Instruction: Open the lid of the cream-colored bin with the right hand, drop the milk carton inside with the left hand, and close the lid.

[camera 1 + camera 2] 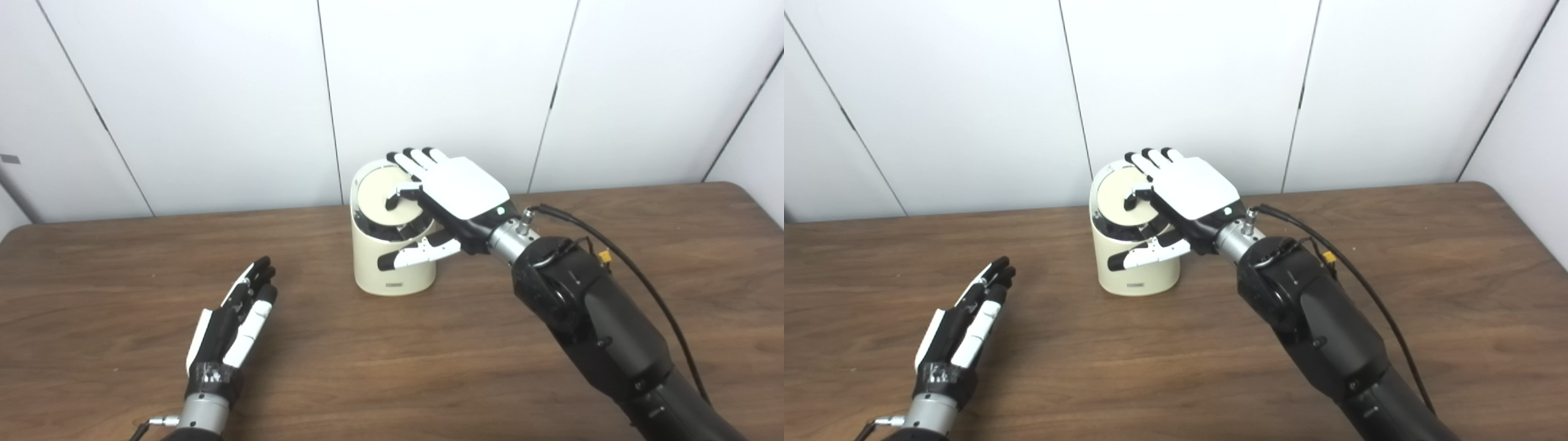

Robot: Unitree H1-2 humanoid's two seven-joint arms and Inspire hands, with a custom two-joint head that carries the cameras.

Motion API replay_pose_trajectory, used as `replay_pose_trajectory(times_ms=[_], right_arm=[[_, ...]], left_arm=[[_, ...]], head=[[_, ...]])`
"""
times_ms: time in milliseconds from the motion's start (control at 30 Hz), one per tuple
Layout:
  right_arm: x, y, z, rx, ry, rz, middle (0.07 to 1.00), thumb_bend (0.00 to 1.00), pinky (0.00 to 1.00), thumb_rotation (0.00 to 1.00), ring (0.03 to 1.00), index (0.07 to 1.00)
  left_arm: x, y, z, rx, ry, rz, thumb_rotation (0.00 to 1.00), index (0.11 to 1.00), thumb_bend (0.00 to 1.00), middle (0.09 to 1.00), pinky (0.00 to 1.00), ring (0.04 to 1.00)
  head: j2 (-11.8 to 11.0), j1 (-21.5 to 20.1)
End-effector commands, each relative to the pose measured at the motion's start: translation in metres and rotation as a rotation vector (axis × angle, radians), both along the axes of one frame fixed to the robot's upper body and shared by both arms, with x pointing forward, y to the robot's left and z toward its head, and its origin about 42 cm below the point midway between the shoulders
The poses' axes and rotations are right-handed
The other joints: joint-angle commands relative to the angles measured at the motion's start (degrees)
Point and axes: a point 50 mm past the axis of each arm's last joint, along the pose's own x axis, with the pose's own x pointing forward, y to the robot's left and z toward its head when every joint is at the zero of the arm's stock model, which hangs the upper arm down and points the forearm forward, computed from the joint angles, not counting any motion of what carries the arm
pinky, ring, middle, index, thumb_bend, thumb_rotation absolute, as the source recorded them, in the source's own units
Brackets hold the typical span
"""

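nearest to me, the left hand [236,321] lies low over the wooden table [392,343], off to the left, edge-on with the thumb side up. its fingers [256,278] are stretched out straight and held close together, pointing toward the back wall, and it holds nothing. it sits well apart from the bin.

farther in, the right arm [594,318] reaches diagonally from the lower right, a black cable [643,282] looping along it. beyond that, near the table's back edge and about the middle, stands the cream-colored bin [392,257], upright. its round lid [383,199] is down on top, with a dark ring round its edge. the right hand [450,193] lies flat over the right part of the lid, palm down, three fingers extended toward the far rim side by side, the index finger bent with its tip down on the lid. its thumb [419,251] is spread away, lying across the front of the bin's wall. it grips nothing.

i can't see a milk carton anywhere. behind it all is a white panelled wall [429,79].
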Motion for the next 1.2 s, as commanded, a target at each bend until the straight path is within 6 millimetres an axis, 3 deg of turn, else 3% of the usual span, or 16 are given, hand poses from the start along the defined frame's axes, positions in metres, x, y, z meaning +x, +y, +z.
replay_pose_trajectory(times_ms=[0, 200, 400, 600, 733, 867, 1167], right_arm=[[0.002, -0.003, 0.006, 0.053, 0.013, -0.017, 0.987, 0.7, 0.98, 1.0, 1.0, 0.756], [0.001, -0.014, 0.025, 0.271, -0.031, -0.057, 0.997, 0.64, 0.94, 1.0, 1.0, 0.958], [0.0, -0.028, 0.017, 0.406, 0.033, -0.113, 1.0, 0.62, 0.92, 1.0, 1.0, 1.0], [-0.009, -0.053, -0.008, 0.547, 0.144, -0.164, 1.0, 0.63, 0.93, 1.0, 1.0, 1.0], [-0.019, -0.071, -0.028, 0.611, 0.188, -0.173, 1.0, 0.58, 0.91, 1.0, 1.0, 1.0], [-0.041, -0.088, -0.056, 0.66, 0.242, -0.21, 1.0, 0.57, 0.91, 1.0, 0.99, 1.0], [-0.088, -0.094, -0.1, 0.882, 0.296, -0.262, 0.969, 0.66, 0.89, 1.0, 0.946, 0.972]], left_arm=[[0.004, -0.001, 0.015, 0.01, -0.067, 0.003, 0.74, 0.949, 0.77, 0.92, 1.0, 0.954], [0.004, 0.0, 0.014, -0.004, -0.071, -0.001, 0.74, 0.952, 0.75, 0.923, 1.0, 0.955], [0.006, -0.001, 0.01, -0.003, -0.055, -0.017, 0.74, 0.967, 0.78, 0.937, 1.0, 0.968], [0.002, -0.001, 0.011, -0.002, -0.065, -0.007, 0.75, 0.956, 0.75, 0.929, 1.0, 0.959], [-0.001, 0.002, 0.013, -0.006, -0.074, -0.014, 0.77, 0.966, 0.7, 0.927, 1.0, 0.954], [-0.004, 0.006, 0.014, -0.029, -0.082, -0.01, 0.76, 0.992, 0.67, 0.945, 1.0, 0.953], [-0.024, 0.022, 0.015, 0.048, -0.088, -0.002, 0.78, 1.0, 0.63, 0.963, 1.0, 0.969]], head=[[0.08, -0.07], [-0.32, -0.04], [-0.58, -0.03], [-0.63, 0.0], [-0.34, -0.14], [-0.27, 0.08], [0.02, 0.46]])
